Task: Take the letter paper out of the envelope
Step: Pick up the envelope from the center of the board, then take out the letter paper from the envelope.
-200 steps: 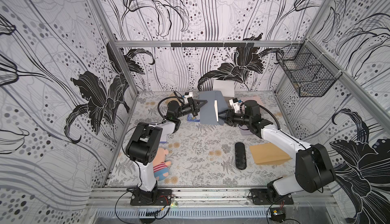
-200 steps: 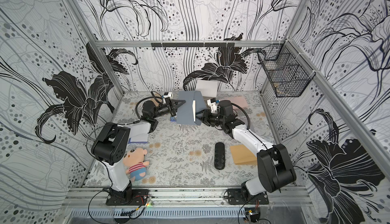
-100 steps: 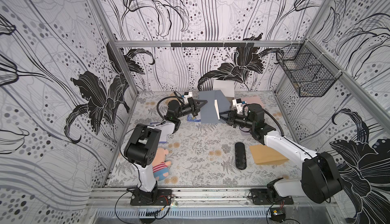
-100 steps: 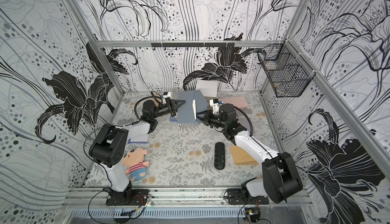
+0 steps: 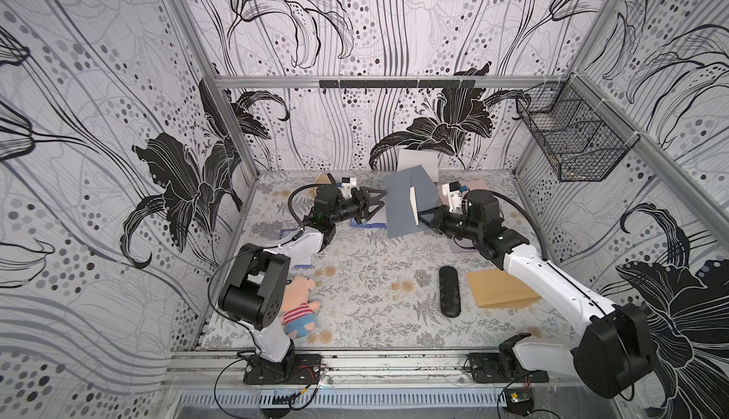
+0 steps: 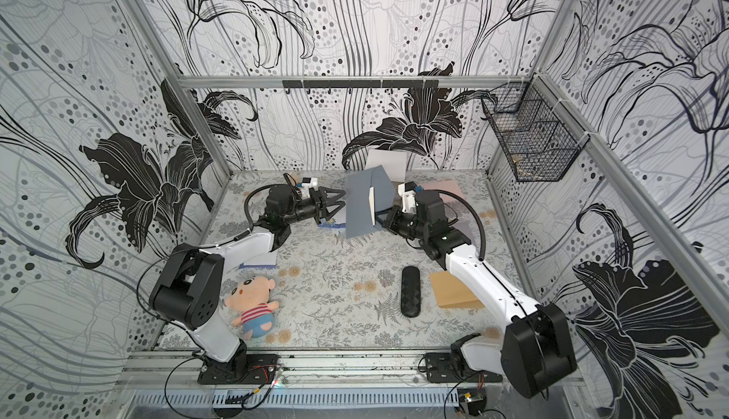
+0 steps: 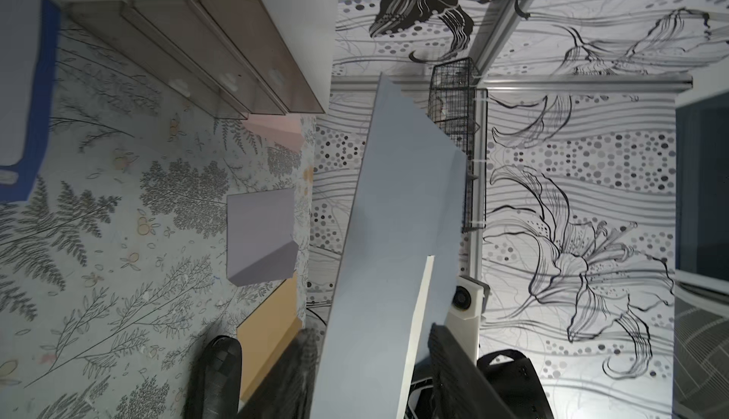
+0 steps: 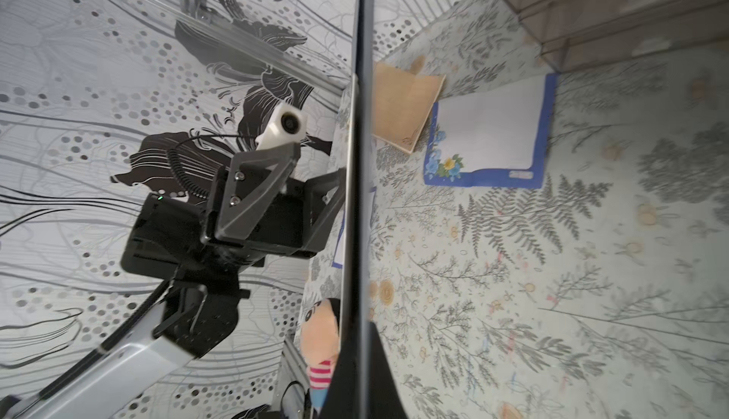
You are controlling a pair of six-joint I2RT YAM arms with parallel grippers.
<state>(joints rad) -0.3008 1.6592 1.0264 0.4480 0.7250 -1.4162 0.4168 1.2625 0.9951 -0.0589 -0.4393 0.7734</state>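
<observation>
The right gripper point(image 5: 422, 219) is clamped shut on the lower edge of the grey-blue envelope point(image 5: 398, 216) and holds it upright above the table between the 2 arms. The letter paper point(image 5: 413, 210) is still inside. Only a narrow cream strip shows on the envelope's face, just ahead of that gripper's tips, and I cannot tell whether the pinch catches the paper too. The left gripper point(image 5: 378, 206) stands wide open at the envelope's opposite edge, empty, with its 2 fingers just beside the edge.

The step looks like a re-grip, with the left going for the paper. It should close on the cream strip alone, clear of the envelope's wall. It should then draw straight along the strip, away from the right gripper, which stays firm. If the paper drags the envelope along, the right's pinch probably traps both. In that case, move it to a corner clear of the paper before pulling harder.
</observation>
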